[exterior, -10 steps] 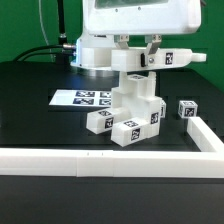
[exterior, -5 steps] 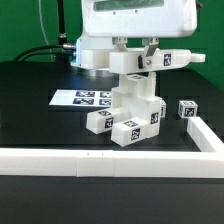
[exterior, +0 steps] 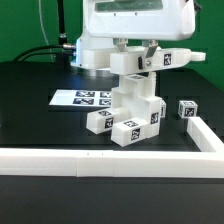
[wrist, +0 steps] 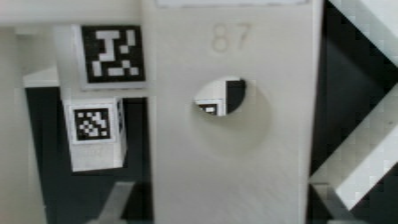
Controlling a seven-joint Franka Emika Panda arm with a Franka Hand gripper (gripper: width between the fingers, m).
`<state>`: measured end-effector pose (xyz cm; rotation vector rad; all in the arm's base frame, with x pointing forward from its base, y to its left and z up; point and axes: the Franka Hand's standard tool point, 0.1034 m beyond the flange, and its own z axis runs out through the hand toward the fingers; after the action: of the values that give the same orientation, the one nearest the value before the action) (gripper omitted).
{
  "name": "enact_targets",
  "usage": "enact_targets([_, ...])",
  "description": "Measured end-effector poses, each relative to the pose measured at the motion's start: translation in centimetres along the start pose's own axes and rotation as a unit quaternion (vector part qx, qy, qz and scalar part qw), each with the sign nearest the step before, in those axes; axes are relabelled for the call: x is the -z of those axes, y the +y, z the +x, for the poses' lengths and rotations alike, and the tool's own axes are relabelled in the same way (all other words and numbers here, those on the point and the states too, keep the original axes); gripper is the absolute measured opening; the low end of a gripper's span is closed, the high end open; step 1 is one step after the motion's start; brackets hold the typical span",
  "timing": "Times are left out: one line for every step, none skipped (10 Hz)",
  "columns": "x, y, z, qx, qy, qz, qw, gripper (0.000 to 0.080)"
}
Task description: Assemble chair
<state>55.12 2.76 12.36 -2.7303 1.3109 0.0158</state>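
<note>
Only the arm, with the part it holds, is seen to have shifted slightly since the earlier frames: other parts and grip are found as before. The gripper (exterior: 136, 48) is partly closed, and a white slab (exterior: 140, 64) of the chair is clamped flat between its fingers. The slab is held directly above the part-built chair (exterior: 128, 112), a stack of white tagged blocks that is set on the black table (exterior: 30, 110), just beside the marker board (exterior: 80, 98), on the exterior view's right of it. Whether slab and stack touch cannot be told. A loose tagged block (exterior: 187, 110) is placed apart, further to the exterior view's right, near the white rail (exterior: 100, 160). In the wrist view, a round hole (wrist: 221, 96) in the slab is shown, with a tag visible through it.
</note>
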Motion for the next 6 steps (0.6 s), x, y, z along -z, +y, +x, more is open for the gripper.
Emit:
enact_targets([0.00,-0.01,0.01,0.000,0.000,0.000,1.000,0.0284])
enact_targets([-0.01,-0.01,0.01,0.000,0.000,0.000,1.000,0.0284])
enact_targets([-0.01,-0.01,0.01,0.000,0.000,0.000,1.000,0.0284])
enact_targets([-0.05,0.01,0.00,0.000,0.000,0.000,1.000,0.0284])
enact_targets([-0.15,0.05,-0.05,0.000,-0.001,-0.002,1.000,0.0284])
enact_targets([-0.18,-0.01,-0.15,0.001,-0.001,-0.002,1.000,0.0284])
